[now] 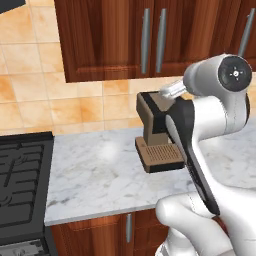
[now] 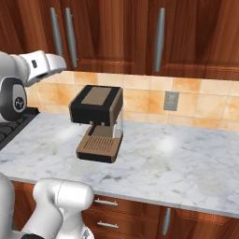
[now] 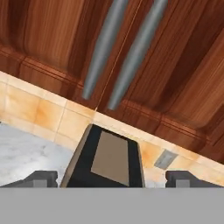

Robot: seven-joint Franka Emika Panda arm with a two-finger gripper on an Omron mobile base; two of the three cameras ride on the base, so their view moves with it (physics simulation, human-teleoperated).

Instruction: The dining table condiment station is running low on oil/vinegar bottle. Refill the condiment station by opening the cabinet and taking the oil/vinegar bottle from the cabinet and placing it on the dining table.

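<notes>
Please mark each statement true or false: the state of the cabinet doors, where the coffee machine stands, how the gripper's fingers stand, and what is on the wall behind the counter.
1. The cabinet doors are shut. True.
2. The coffee machine stands on the stove. False: it stands on the marble counter, to the right of the stove.
3. The gripper holds a bottle. False: in the hand view its fingertips stand wide apart with nothing between them.
4. A grey outlet plate sits on the tiled wall to the right of the coffee machine. True.
5. The cabinet handles are round knobs. False: they are long vertical silver bars.
</notes>
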